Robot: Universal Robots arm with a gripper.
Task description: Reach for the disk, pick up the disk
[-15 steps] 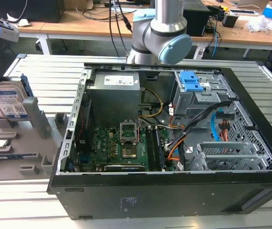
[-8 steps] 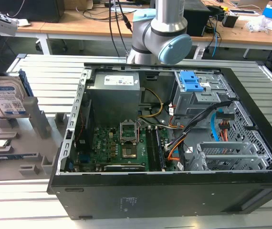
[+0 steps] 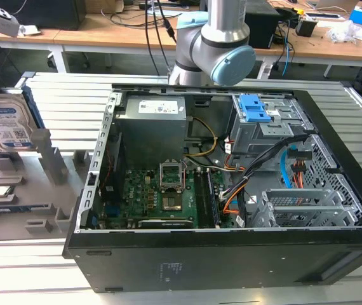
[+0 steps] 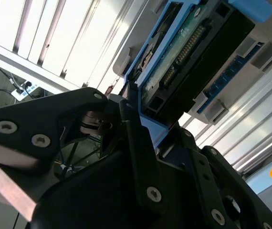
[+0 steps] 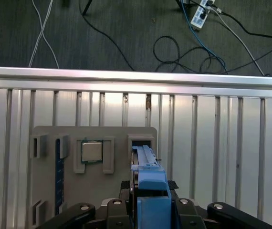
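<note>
black claw [image 4: 157,126] clamped on the upright silver-grey disk [image 3: 4,124] with blue side rails and blue-and-white label.

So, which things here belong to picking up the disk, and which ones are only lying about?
For the job: hard drive, upright at the grey fixture; pincer, at the drive.
Lying about: open computer case; power supply box; motherboard; processor chip; blue latch; power strip on the floor.
</note>
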